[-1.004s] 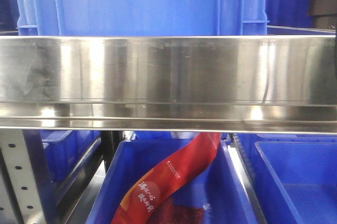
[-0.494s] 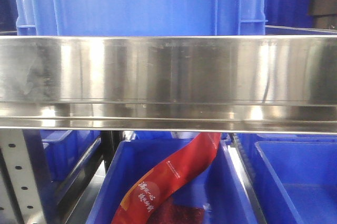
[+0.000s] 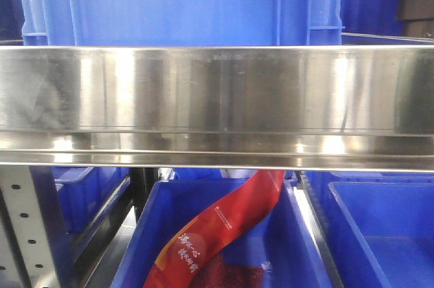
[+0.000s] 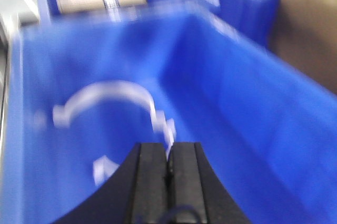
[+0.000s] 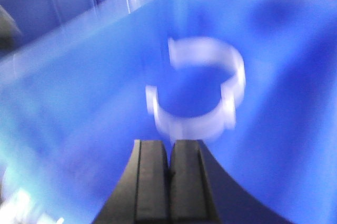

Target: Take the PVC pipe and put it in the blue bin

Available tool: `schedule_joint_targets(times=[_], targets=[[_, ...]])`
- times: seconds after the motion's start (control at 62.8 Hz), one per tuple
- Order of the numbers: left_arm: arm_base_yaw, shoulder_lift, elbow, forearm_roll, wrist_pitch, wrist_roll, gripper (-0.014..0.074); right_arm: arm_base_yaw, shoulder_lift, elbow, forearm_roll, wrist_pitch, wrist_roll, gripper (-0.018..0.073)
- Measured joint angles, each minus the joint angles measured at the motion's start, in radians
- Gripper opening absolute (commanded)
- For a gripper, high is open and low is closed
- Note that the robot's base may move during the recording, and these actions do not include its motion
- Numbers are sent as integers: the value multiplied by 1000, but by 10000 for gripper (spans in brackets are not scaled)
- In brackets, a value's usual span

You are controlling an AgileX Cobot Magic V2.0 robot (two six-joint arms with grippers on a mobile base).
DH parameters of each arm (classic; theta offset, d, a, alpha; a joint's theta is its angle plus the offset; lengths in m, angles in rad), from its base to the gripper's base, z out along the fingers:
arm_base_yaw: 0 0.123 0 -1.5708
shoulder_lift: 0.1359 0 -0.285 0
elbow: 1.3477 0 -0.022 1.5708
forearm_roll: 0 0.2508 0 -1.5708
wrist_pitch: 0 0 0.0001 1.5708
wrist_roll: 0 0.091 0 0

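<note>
- Pipe piece (image 5: 197, 89), white open ring on bin floor (image 5: 79, 129): looks light, stiff, slippery; grip its wall.
- Right claw (image 5: 169, 167) closed, empty.
- Left claw (image 4: 168, 167) closed, holding nothing clear.

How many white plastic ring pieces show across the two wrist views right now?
1. One white ring piece lies in the blue bin ahead of the left end effector; the same one lies ahead of the right end effector. Motion blur may hide others.
</note>
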State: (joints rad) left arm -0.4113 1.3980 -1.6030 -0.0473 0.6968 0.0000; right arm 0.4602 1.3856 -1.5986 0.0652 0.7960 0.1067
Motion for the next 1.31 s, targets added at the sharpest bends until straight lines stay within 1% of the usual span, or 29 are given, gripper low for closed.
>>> schedule_joint_targets(times=[0.096,0.159,0.255,0.335,0.478,0.589,0.685,0.86,0.94,1.067,1.179,1.306], targets=[[0,-61,2,0,38,0,-111,0,-76,0,-7,9,-7,-167],[0,-103,8,-11,38,0,-111,0,-123,13,-22,-28,-23,-167],[0,-169,49,-41,13,0,-111,0,-185,60,-34,-128,-50,-167],[0,-235,128,-53,-53,0,-111,0,-234,141,-39,-221,-58,-167],[0,-352,310,-57,-215,0,-111,0,-302,315,-41,-370,-62,-167],[0,-447,481,-64,-356,0,-111,0,-360,448,-41,-417,-62,-167],[0,-531,614,-64,-425,0,-111,0,-428,536,-45,-427,-64,-167],[0,-681,795,-64,-469,0,-111,0,-550,691,-95,-509,-64,-167],[0,-741,846,-60,-473,0,-111,0,-565,736,-86,-560,-64,-167],[0,-780,868,-58,-478,0,-111,0,-566,750,-49,-607,-64,-167],[0,-786,870,-58,-484,0,-111,0,-566,750,-41,-659,-64,-167],[0,-786,870,-58,-485,0,-111,0,-566,750,-39,-667,-64,-167]])
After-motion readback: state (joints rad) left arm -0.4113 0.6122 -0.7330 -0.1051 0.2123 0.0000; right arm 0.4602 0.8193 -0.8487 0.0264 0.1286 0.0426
